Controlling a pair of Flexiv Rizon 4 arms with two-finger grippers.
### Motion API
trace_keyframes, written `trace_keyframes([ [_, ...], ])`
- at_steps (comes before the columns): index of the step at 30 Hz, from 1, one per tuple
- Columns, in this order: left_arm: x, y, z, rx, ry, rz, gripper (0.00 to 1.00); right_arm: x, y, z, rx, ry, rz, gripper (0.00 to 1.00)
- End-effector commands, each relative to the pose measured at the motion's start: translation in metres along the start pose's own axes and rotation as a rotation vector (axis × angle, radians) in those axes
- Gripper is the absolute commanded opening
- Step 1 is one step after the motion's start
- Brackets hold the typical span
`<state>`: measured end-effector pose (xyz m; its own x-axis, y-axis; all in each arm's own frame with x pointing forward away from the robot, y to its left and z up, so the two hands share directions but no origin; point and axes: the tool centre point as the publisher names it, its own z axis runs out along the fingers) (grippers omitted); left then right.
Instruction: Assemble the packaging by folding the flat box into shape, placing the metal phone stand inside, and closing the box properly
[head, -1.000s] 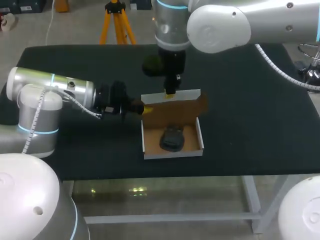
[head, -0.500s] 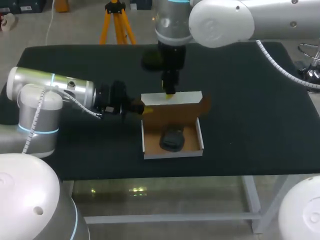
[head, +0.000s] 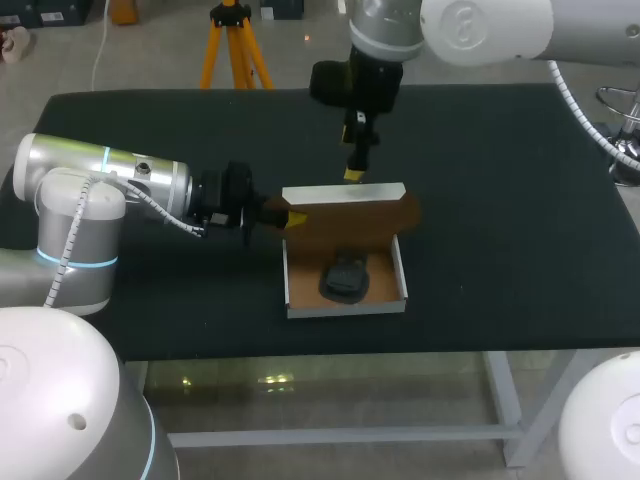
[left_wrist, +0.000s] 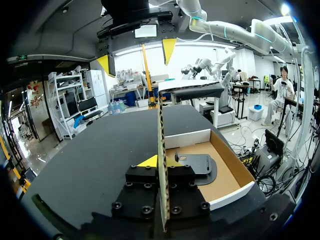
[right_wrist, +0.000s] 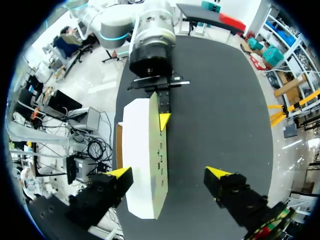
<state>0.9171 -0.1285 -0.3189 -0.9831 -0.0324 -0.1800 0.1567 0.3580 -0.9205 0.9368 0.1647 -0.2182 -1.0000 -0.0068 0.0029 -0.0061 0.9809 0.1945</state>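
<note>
The white box with a brown inside sits mid-table, and the dark phone stand lies in it. Its lid stands up at the back edge. My left gripper is shut on the lid's left end; in the left wrist view the cardboard runs edge-on between its fingers, with the stand in the tray beside it. My right gripper hangs open just above the lid's top edge. In the right wrist view its yellow tips stand wide apart over the white lid.
The black table has free room to the right of the box and in front of it. My left arm lies low across the table's left side.
My right gripper has opened, let go of the lid's top edge and risen up and slightly to the right. The lid stays upright in the left gripper.
</note>
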Motion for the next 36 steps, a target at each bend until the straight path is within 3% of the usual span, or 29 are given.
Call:
trace_keyframes([
  [1,0.000,0.000,0.000,0.002,0.001,0.001,0.00,0.003,-0.002,0.000,-0.005,-0.005,-0.001,1.00],
  [8,0.000,0.000,0.000,0.002,0.001,0.001,0.00,0.003,-0.002,0.000,-0.005,-0.005,-0.001,1.00],
  [11,0.002,-0.003,0.003,-0.045,-0.012,0.052,0.00,0.001,-0.002,0.000,0.006,0.005,0.013,1.00],
  [17,0.008,-0.002,0.006,-0.078,-0.061,0.127,0.00,-0.001,-0.006,-0.002,0.056,0.058,0.191,1.00],
  [25,0.013,0.000,0.009,-0.098,-0.126,0.207,0.00,0.001,-0.025,-0.004,0.007,0.154,0.495,1.00],
  [30,0.017,0.006,0.011,-0.113,-0.167,0.251,0.00,0.008,-0.039,-0.001,-0.019,0.161,0.658,1.00],
  [36,0.020,0.009,0.011,-0.140,-0.198,0.303,0.00,0.020,-0.046,-0.001,-0.049,0.114,0.723,1.00],
])
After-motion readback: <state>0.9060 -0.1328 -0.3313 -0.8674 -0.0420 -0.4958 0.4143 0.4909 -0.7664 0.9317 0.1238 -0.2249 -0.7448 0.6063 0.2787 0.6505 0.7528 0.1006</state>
